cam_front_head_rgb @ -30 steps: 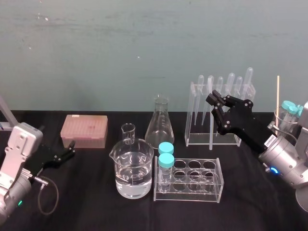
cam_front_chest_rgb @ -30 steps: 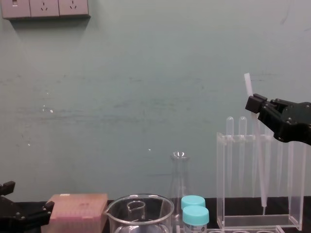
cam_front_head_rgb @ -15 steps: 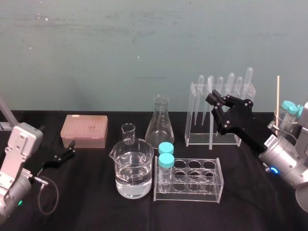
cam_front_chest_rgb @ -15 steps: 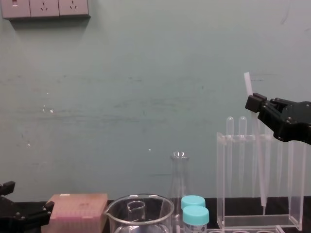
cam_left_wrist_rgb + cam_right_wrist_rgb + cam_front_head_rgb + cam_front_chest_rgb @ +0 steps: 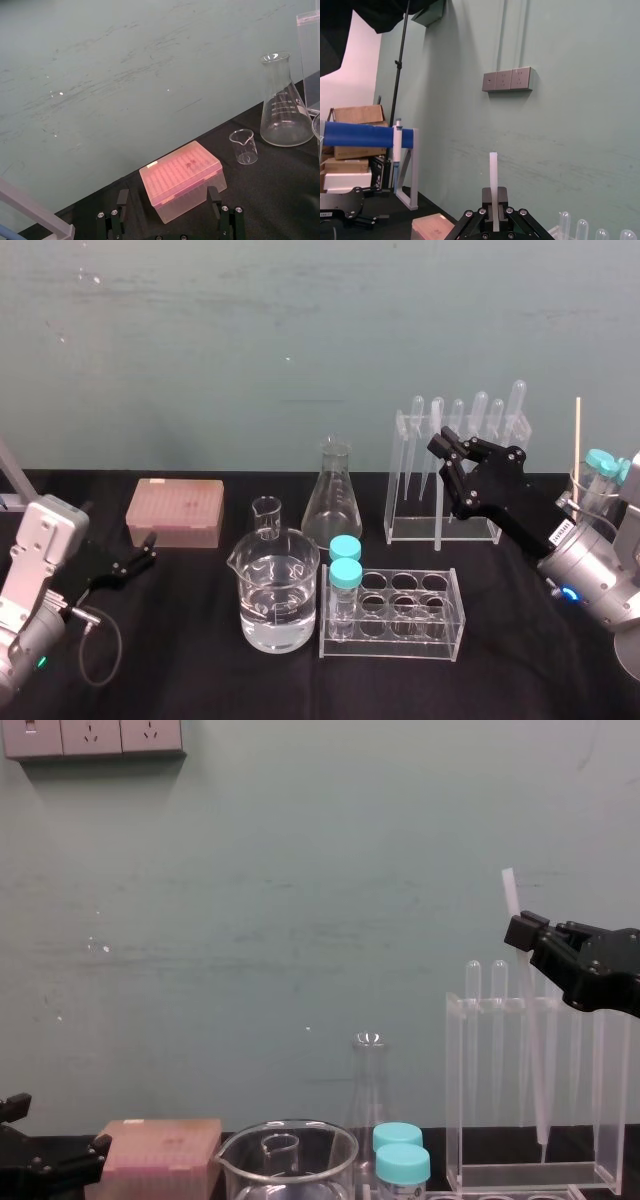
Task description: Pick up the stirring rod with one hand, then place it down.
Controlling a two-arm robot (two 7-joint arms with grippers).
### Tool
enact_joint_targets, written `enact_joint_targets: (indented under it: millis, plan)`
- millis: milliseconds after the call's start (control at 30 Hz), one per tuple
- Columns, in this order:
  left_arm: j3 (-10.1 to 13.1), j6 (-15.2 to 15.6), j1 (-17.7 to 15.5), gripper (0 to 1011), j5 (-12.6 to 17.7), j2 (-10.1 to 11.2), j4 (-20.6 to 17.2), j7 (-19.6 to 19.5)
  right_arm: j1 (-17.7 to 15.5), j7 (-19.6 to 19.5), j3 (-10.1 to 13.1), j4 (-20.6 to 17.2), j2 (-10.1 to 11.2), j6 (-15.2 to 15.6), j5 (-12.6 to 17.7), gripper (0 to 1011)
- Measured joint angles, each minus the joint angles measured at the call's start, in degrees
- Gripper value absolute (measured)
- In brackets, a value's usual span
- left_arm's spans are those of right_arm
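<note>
The right gripper is raised before the pipette rack, its fingers pinching the rod a little below its top end. The rod hangs nearly upright, leaning slightly, with its lower end down by the rack's base; whether it touches the table I cannot tell. The rack holds a row of clear pipettes. The beaker is about half full of clear liquid. The small beaker behind it and the flask look empty. Two blue-capped tubes stand in the left end of the tube rack, and its other holes are bare. The left gripper rests low by the pink tip box, fingers spread.
</note>
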Motion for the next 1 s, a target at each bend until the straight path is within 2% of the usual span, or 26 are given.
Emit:
enact_joint_targets:
  millis: [1000]
  plan:
    - [0.0,0.0,0.0,1000,0.0,0.0,0.0,0.0,0.0,0.0,0.0,0.0,0.0,0.0,0.0,57]
